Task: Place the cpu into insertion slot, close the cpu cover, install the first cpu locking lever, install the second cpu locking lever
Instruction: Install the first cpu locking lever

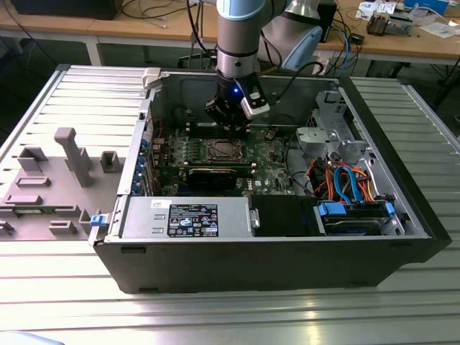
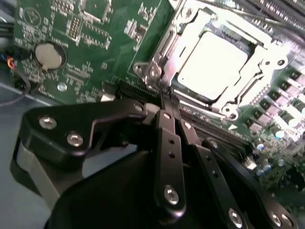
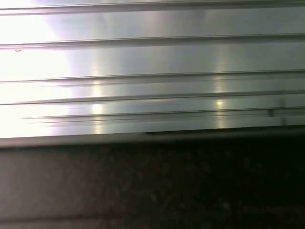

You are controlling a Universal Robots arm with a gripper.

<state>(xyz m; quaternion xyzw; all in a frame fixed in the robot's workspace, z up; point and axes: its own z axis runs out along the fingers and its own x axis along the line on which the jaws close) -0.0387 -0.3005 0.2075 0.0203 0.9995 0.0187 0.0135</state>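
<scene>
The cpu (image 2: pixel 214 62) lies flat in the insertion slot (image 2: pixel 177 23) on the green board, silver top up. The cpu cover (image 2: pixel 261 56) is down around it as a silvery frame. My gripper (image 2: pixel 164 95) is shut with nothing between its black fingers (image 2: pixel 167 138). Their tips are at the socket's corner, beside a hinge screw (image 2: pixel 153 71) and a thin metal lever (image 2: pixel 163 44) along the socket's side. I cannot tell whether that lever is latched. In the exterior view the gripper (image 1: pixel 228 123) hangs inside the open case just behind the socket (image 1: pixel 219 149).
A black graphics card (image 1: pixel 215 176) lies just in front of the socket. The power supply (image 1: pixel 187 215) and a drive bay with blue and orange cables (image 1: pixel 348 183) line the case front. A grey fixture (image 1: pixel 68 154) stands at the exterior view's left. The ribbed aluminium table (image 3: pixel 152 62) surrounds the case.
</scene>
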